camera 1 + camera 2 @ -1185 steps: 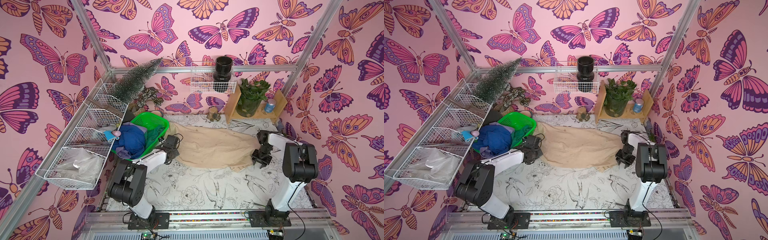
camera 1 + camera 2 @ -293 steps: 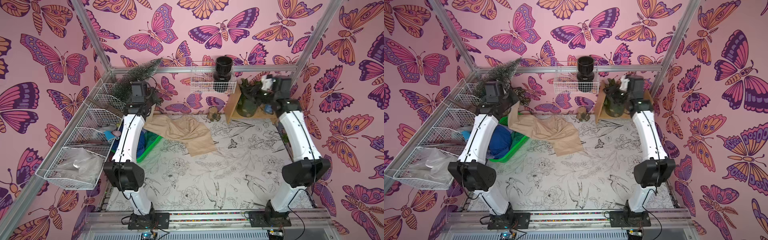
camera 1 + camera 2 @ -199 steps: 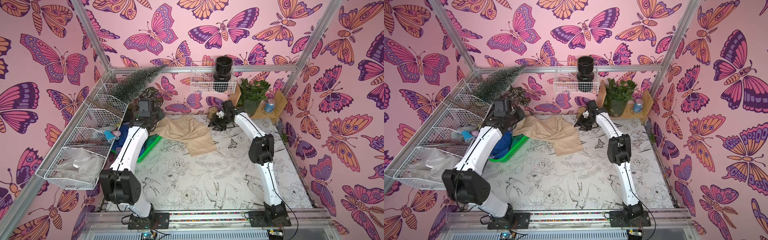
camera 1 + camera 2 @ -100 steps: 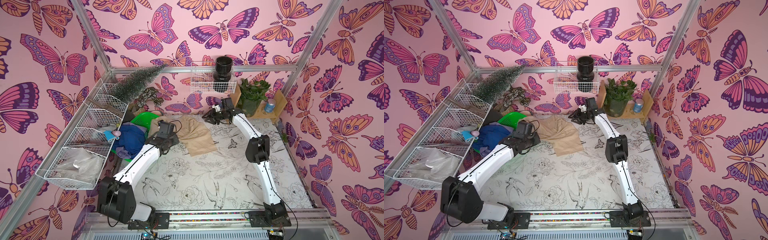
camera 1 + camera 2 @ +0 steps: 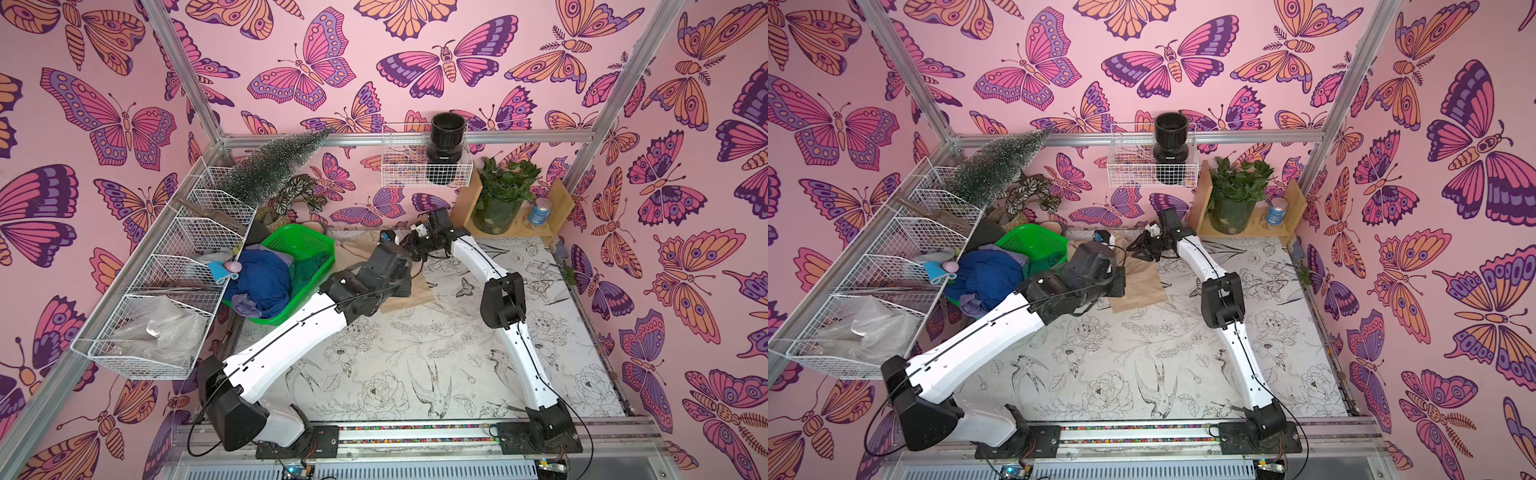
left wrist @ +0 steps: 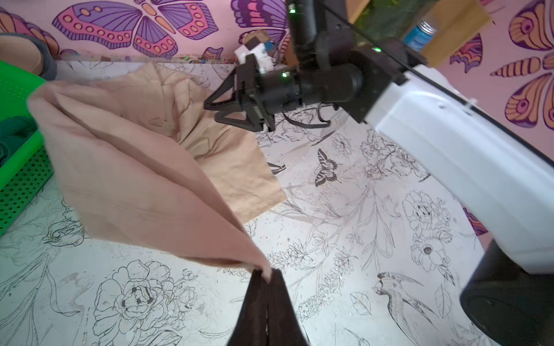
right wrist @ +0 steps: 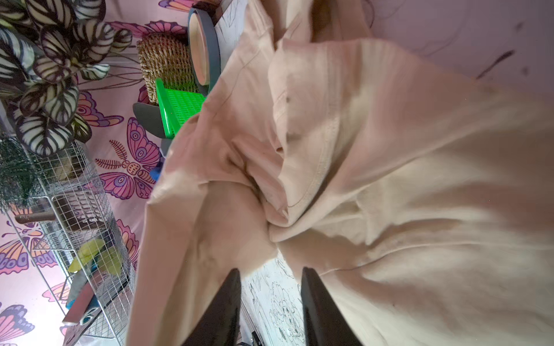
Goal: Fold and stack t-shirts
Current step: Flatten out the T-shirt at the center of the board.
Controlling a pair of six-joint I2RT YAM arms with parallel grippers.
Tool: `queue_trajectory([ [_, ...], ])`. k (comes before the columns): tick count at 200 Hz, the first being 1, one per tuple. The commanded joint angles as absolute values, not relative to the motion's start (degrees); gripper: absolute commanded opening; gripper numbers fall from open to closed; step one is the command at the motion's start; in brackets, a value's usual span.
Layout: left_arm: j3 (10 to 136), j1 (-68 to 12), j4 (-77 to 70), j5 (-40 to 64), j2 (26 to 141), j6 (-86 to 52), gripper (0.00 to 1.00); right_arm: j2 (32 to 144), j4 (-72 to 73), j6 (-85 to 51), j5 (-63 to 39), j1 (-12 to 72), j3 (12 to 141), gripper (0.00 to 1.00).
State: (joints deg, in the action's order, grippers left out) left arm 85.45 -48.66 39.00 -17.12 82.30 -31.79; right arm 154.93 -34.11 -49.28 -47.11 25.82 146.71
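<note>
Left arm (image 5: 291, 345) reaching forward, left pincer (image 6: 267, 273) pinched tight; right arm (image 5: 473, 257) elbow-bent, right pincer (image 7: 269, 269) jaws apart.

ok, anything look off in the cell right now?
Beige t-shirt sits bunched and creased beside the green basket, one corner pinched up by the left tool; right tool open at its edge. Small frosted tree leans sharply in the back corner.
</note>
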Motion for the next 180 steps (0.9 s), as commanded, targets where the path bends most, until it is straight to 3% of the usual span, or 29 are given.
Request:
queue_trajectory([
  [1,87.9,-53.0,45.2,-24.8,80.4,-32.3,0.00,154.3,-34.0,-48.2,-47.8,25.6,145.7,0.37],
  [47,96.0,-62.8,47.0,-40.5,76.9,-27.8,0.00,151.5,-33.7,-46.6,-48.0,26.0,140.7,0.35],
  [106,126.7,-79.4,45.6,-65.4,85.3,4.1,0.00,149.7,-34.9,-44.9,-47.3,24.9,140.2,0.34],
  [137,131.3,-81.1,44.9,-67.1,90.2,11.0,0.00,147.4,-35.9,-43.6,-46.9,22.8,139.9,0.33],
  [180,122.2,-79.3,34.6,-64.8,87.6,11.0,0.00,140.8,-39.4,-38.3,-43.3,18.7,134.4,0.33],
])
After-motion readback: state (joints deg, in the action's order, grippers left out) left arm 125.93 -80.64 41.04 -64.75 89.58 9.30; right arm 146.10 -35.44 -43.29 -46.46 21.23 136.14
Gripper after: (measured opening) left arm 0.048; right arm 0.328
